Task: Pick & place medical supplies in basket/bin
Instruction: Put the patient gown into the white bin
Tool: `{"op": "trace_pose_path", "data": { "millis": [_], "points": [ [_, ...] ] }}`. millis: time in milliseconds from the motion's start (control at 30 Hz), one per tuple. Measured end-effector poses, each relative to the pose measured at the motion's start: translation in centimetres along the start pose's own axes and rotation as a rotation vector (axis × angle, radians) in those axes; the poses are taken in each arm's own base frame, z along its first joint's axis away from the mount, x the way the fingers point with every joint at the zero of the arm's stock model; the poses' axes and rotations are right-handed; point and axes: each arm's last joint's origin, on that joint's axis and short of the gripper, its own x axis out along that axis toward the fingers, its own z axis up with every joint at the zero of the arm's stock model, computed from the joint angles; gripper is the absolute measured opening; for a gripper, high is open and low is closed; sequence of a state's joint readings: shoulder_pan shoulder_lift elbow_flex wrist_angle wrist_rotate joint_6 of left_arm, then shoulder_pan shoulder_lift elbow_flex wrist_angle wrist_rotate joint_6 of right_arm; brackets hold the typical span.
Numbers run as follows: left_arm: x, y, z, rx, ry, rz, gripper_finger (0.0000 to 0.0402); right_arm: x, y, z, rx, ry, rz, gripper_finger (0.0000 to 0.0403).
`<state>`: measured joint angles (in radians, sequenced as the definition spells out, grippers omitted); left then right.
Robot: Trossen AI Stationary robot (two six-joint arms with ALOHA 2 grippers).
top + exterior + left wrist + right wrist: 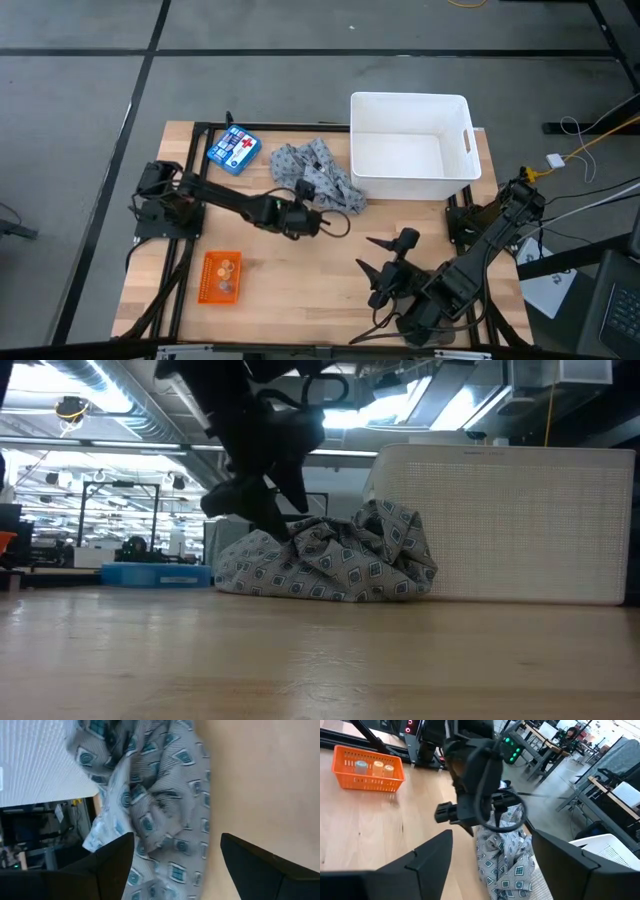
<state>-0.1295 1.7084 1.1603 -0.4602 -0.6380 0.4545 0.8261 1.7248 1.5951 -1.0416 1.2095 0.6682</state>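
The grey patterned cloth (318,178) lies bunched on the table against the white tub's (410,148) near-left corner. It also shows in the low view (335,560). My left gripper (308,218) is open at the cloth's near edge. In its wrist view (177,857) the two fingers stand to either side of the cloth (160,805). The orange tray (221,277) sits near the table's near-left corner with small rolls in it (370,767). My right gripper (383,262) waits open above the table's near right part. My left gripper is open and comes down at a slant onto the cloth's near edge (150,845). One fingertip (283,525) stands right at the top of the cloth's folds. Whether it touches, I cannot tell.
A blue box with a red cross (233,149) lies at the far left of the table, left of the cloth. The tub fills the far right part. Bare wood (300,285) lies between the tray and the right arm.
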Motion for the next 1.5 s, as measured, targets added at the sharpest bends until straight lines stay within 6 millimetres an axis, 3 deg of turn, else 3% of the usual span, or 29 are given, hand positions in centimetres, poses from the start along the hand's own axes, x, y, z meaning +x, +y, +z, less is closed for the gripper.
{"op": "trace_pose_path", "data": {
  "millis": [267, 400, 733, 1100, 1333, 1500],
  "points": [
    [1.2, 1.5, -0.7, -0.011, 0.018, -0.003, 0.0301, 0.0, 0.0, -0.1, -0.028, 0.016, 0.019, 0.0300],
    [1.7, 2.1, -1.1, -0.083, 0.027, -0.018, 0.0327, 0.1, 0.0, 0.0, -0.031, 0.017, 0.017, 0.0313],
    [1.6, 2.3, -1.0, -0.051, 0.044, 0.065, 0.0384, 0.1, 0.1, -0.1, -0.021, 0.027, 0.030, 0.0341],
    [2.8, 3.5, -1.8, -0.054, 0.019, -0.038, 0.0389, 0.2, 0.1, -0.1, 0.004, 0.035, 0.038, 0.0352],
    [6.5, 3.9, -3.0, -0.036, 0.074, -0.062, 0.0389, 0.2, 0.1, -0.1, 0.011, 0.048, 0.056, 0.0352],
    [9.4, 2.9, -4.0, -0.015, 0.153, -0.122, 0.0389, 0.2, 0.3, -0.1, 0.012, 0.055, 0.066, 0.0352]
  ]
}}
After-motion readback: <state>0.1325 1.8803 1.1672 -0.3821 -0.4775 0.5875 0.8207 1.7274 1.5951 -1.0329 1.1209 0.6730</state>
